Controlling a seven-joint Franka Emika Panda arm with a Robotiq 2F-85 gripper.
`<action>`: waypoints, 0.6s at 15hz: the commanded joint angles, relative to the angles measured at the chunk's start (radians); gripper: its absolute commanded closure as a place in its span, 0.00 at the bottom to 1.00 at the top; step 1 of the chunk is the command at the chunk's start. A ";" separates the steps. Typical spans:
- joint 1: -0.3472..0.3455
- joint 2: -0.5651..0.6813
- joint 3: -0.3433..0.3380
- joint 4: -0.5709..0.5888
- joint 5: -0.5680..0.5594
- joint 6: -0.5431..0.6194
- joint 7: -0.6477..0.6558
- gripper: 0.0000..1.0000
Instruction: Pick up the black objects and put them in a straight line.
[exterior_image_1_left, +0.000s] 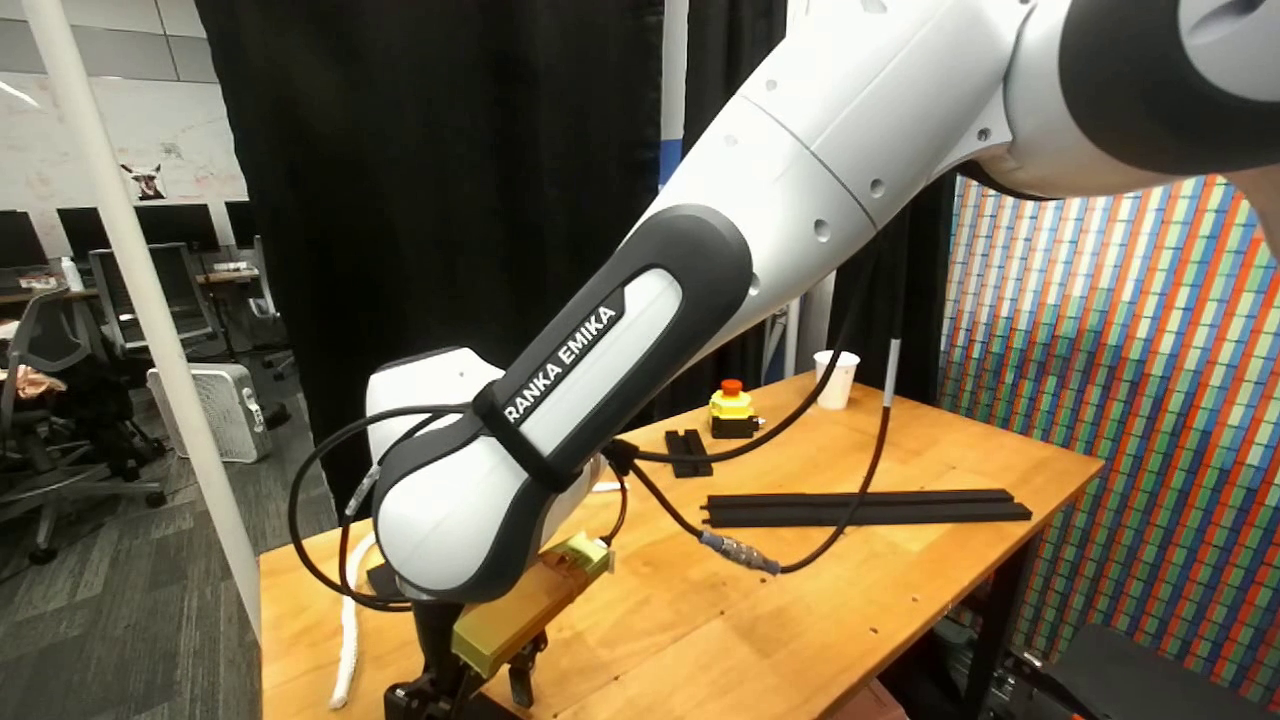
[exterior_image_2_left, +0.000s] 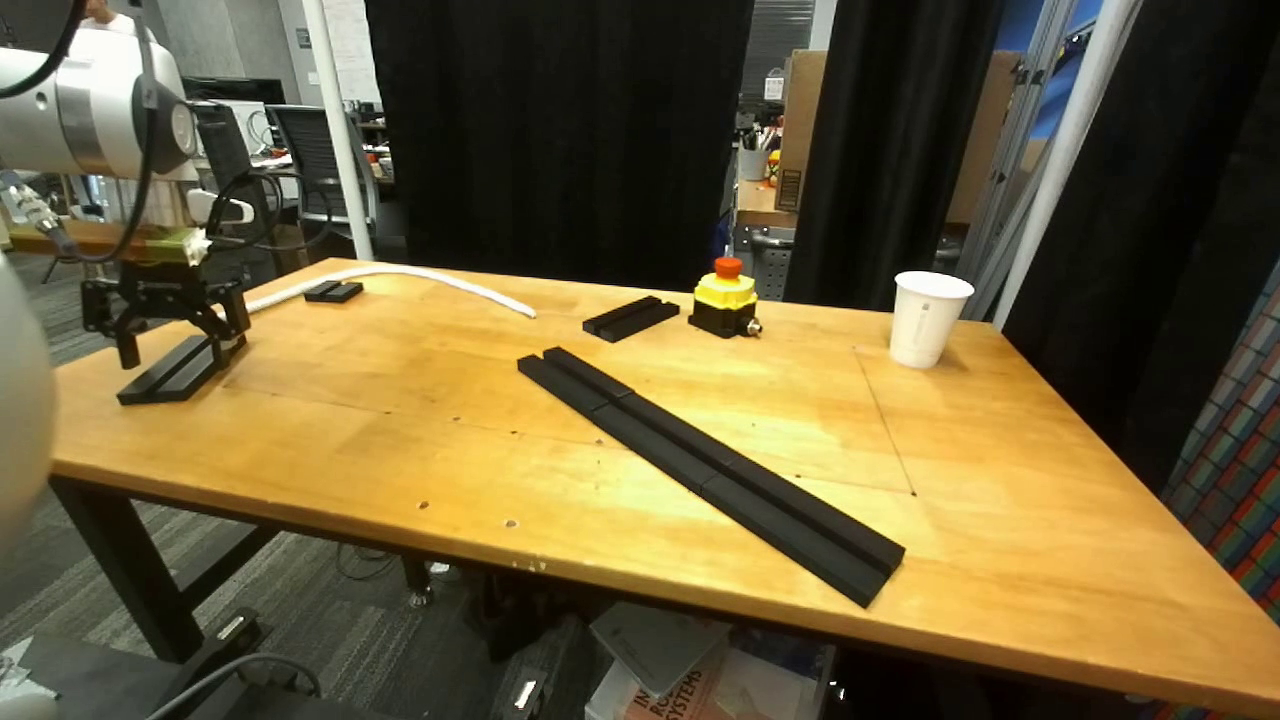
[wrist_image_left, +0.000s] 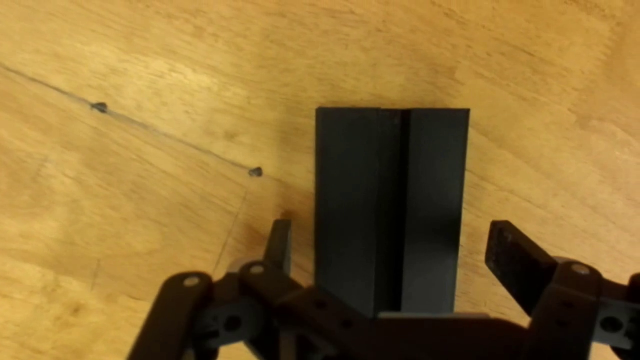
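Observation:
Flat black grooved bars joined end to end form a long strip (exterior_image_2_left: 700, 463) lying diagonally on the table; the strip also shows in an exterior view (exterior_image_1_left: 950, 508). Two seams show along it. Another black bar (exterior_image_2_left: 170, 378) lies apart at the table's far left, and it fills the middle of the wrist view (wrist_image_left: 350, 200). My gripper (exterior_image_2_left: 183, 350) is over this bar. In the wrist view my gripper (wrist_image_left: 387, 240) is open, one finger on each side of the bar, with a gap on both sides. The bar's near end is hidden by the gripper body.
A shorter black grooved piece (exterior_image_2_left: 630, 318) lies beside the yellow emergency stop (exterior_image_2_left: 725, 300). A small black block (exterior_image_2_left: 333, 291) and a white cord (exterior_image_2_left: 430, 275) lie along the back. A white paper cup (exterior_image_2_left: 925, 320) stands at the back right. Cables (exterior_image_1_left: 740, 550) hang off the arm.

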 joint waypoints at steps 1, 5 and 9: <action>-0.006 0.003 0.006 -0.001 -0.016 0.021 -0.014 0.00; -0.013 0.009 0.005 -0.002 -0.013 0.032 -0.026 0.00; -0.003 0.013 -0.008 -0.002 -0.046 0.023 -0.032 0.26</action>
